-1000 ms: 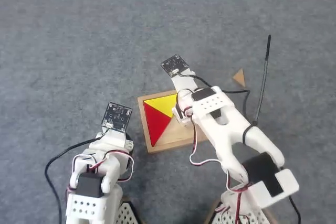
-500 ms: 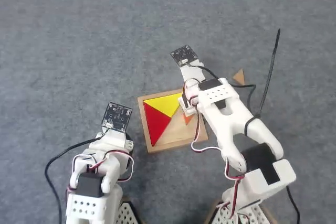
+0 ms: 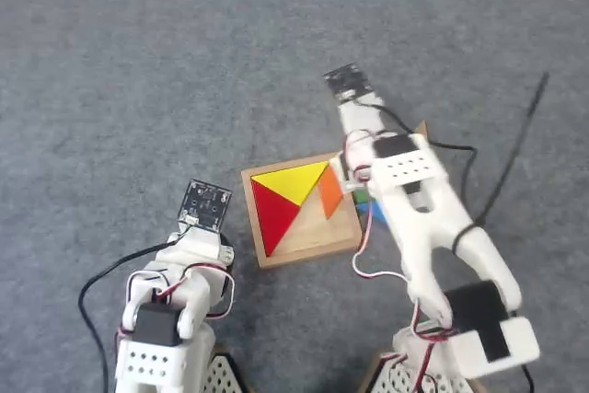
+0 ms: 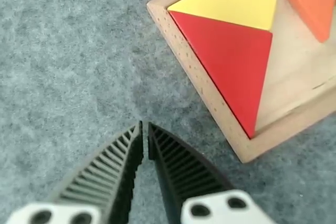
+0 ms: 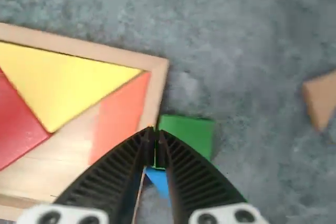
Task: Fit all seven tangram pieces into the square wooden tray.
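Three pieces sit in the tray [image 4: 200,77]: yellow triangle [image 5: 63,82], red triangle [image 4: 231,56], orange piece [image 5: 121,119]. Three can be seen outside: green piece [image 5: 188,135], blue piece [image 5: 157,178], tan triangle [image 5: 318,106]. Left claw [image 4: 145,127] and right claw [image 5: 154,132] are pinched together, empty; the right arm has swung rightward, uncovering the orange piece.

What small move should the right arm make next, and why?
Probably open the right pincer and lower it around the green square. The pincer is shut and holds nothing, and the green square lies just outside the tray wall, not yet fitted.

in the tray [image 3: 304,255] — left triangle [image 3: 273,209], rear triangle [image 3: 294,181], parallelogram [image 3: 329,192] at right; square piece [image 5: 189,132] just outside that edge.
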{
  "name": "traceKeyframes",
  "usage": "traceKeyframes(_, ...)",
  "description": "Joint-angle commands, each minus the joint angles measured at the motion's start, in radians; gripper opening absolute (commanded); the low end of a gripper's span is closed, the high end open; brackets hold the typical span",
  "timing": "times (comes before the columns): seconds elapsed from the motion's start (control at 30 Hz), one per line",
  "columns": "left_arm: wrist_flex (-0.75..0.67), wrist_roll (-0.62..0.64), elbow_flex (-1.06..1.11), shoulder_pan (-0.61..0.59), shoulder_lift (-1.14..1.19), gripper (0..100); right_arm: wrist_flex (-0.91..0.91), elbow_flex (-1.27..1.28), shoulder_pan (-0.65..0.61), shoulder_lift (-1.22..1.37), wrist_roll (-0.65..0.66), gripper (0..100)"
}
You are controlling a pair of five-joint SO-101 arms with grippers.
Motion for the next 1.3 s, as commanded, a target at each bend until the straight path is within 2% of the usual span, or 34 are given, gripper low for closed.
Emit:
traceKeyframes(0.0, 0.003, -0.003, -0.010, -0.003, -0.018, 2, 0.010, -0.015, 0.096, -0.076, 0.008, 0.6)
traceKeyframes(0.2, 0.003, -0.003, -0.010, -0.003, -0.018, 2, 0.096, -0.203, 0.225, 0.016, 0.006, 0.6)
traceKeyframes(0.5, 0.003, -0.003, -0.010, -0.003, -0.018, 2, 0.274, -0.646, 0.242, 0.412, 0.012, 0.8)
traceKeyframes(0.7, 0.003, -0.003, -0.010, -0.003, -0.018, 2, 0.355, -0.867, 0.288, 0.596, 0.014, 13.5)
traceKeyframes(1.27, 0.003, -0.003, -0.010, -0.003, -0.018, 2, 0.378, -0.941, 0.294, 0.700, 0.112, 14.5)
